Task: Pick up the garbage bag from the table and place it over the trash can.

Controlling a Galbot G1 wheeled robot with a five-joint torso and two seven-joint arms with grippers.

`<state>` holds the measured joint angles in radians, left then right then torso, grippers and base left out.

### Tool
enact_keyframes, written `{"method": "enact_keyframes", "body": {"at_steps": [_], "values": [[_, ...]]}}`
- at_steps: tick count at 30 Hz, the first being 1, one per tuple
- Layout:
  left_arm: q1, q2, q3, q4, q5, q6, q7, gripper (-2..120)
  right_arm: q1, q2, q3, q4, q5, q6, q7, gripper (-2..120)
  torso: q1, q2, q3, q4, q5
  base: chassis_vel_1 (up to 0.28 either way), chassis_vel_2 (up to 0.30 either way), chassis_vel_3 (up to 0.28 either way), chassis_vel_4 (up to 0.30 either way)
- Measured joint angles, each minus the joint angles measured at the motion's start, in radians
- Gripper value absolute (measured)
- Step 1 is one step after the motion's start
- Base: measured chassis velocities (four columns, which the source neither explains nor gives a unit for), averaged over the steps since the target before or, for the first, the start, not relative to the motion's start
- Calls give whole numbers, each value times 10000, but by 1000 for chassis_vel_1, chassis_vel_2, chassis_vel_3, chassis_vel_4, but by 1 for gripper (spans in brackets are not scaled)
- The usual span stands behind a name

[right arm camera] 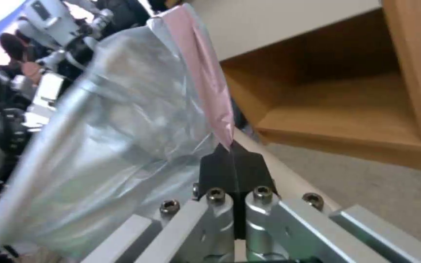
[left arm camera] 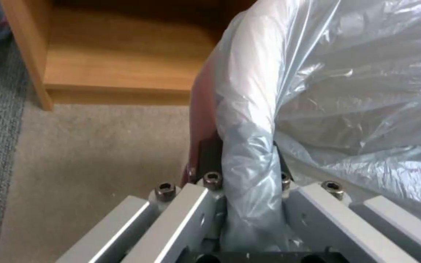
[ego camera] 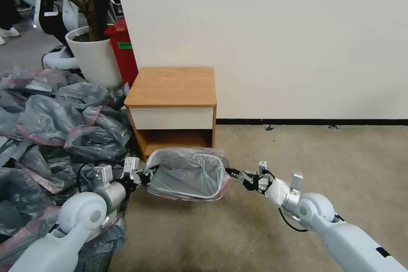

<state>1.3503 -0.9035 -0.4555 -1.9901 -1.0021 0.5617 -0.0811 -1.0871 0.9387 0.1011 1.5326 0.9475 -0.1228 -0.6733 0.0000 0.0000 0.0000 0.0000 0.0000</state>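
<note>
The garbage bag (ego camera: 187,172), translucent grey with a pink-red band, is spread open over the trash can (ego camera: 196,196), which stands on the carpet just in front of the table (ego camera: 172,86). My left gripper (ego camera: 146,175) is shut on the bag's left edge. In the left wrist view the plastic (left arm camera: 288,91) runs between its fingers (left arm camera: 209,157) over the rim. My right gripper (ego camera: 233,173) is at the bag's right edge. Its black fingertips (right arm camera: 232,164) are pressed together on the pink band (right arm camera: 205,73), beside the can's cream rim (right arm camera: 279,164).
A heap of similar grey bags (ego camera: 51,123) covers the floor to my left, reaching my left arm. A white plant pot (ego camera: 95,55) and a red bin (ego camera: 125,46) stand behind it. The wall runs behind the table. Open carpet (ego camera: 323,153) lies to the right.
</note>
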Motion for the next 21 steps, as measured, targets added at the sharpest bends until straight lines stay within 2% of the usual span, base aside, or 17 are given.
{"method": "enact_keyframes", "body": {"at_steps": [9, 16, 21], "values": [[-5, -59, -9, -128, -340, 6, 3, 3, -35, 199, -43, -298, -750, 93, 412, 0, 0, 0, 0, 0, 0, 0, 0, 0, 0], [41, -140, -8, -255, -608, 38, -21, 3, -21, 529, -240, -612, -1443, 431, 1451, 0, 0, 0, 0, 1, 0, 0, 0, 0, 0], [50, -163, -3, -335, -802, 58, -70, 3, 91, 768, -380, -914, -1961, 651, 1804, 0, 0, 0, 0, 0, 2, 0, 0, 0, 0]]}}
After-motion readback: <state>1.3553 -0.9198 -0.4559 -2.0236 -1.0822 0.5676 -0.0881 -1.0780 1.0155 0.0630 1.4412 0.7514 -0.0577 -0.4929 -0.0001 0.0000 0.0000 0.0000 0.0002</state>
